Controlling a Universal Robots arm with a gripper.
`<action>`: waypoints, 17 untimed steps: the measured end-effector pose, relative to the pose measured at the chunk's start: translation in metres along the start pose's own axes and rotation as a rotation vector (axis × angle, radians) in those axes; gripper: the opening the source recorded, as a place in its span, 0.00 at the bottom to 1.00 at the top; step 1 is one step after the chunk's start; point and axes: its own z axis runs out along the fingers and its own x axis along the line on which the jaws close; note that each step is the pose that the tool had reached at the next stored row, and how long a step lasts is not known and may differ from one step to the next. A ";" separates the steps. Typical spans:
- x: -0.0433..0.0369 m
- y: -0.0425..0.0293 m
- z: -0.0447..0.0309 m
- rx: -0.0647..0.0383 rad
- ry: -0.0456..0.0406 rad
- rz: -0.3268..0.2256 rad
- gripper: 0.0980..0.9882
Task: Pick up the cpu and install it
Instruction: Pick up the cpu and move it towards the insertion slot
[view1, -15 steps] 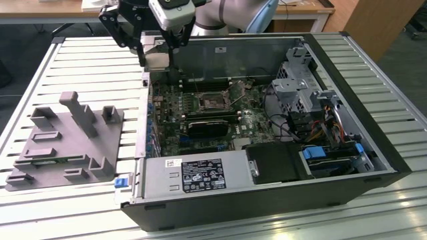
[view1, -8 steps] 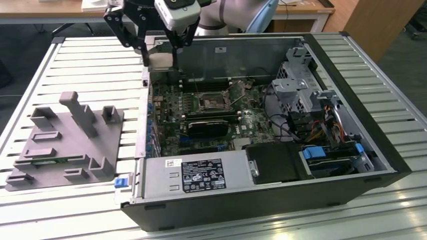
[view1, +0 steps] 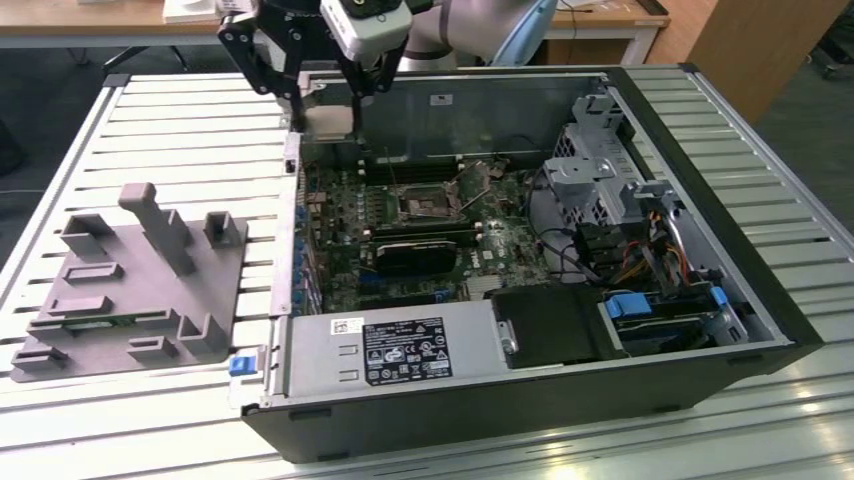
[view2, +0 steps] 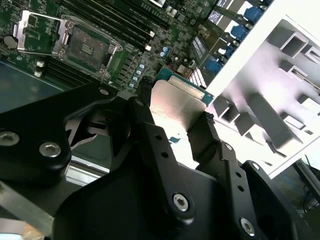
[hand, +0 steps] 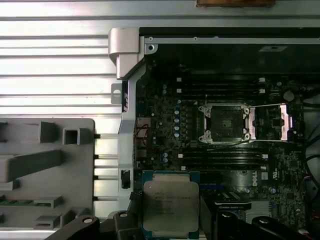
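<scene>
The cpu (view1: 331, 122), a flat square chip with a silver-grey top plate, hangs in my gripper (view1: 328, 108), which is shut on its two opposite edges. It is held in the air over the back corner of the computer case at the exterior view's left. Both wrist views show the cpu (view2: 176, 107) (hand: 170, 202) between black fingers (view2: 145, 107). The socket (view1: 424, 204) (hand: 223, 123) (view2: 86, 48) on the motherboard stands open, its metal bracket (hand: 283, 122) swung aside. The held chip is off to one side of the socket and well above the board.
The open computer case (view1: 747, 250) lies on a slatted metal table (view1: 160, 130). Inside are a power supply (view1: 387, 345), a drive cage (view1: 601, 190) with cables and a long black card (view1: 416, 255). A grey holder fixture (view1: 127, 285) sits at the exterior view's left.
</scene>
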 end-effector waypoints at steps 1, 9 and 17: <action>-0.0009 0.0001 0.0000 0.000 0.0001 0.000 0.50; -0.0078 0.0008 0.0005 0.000 0.0000 0.000 0.50; -0.0154 0.0016 0.0009 0.000 0.0000 0.000 0.50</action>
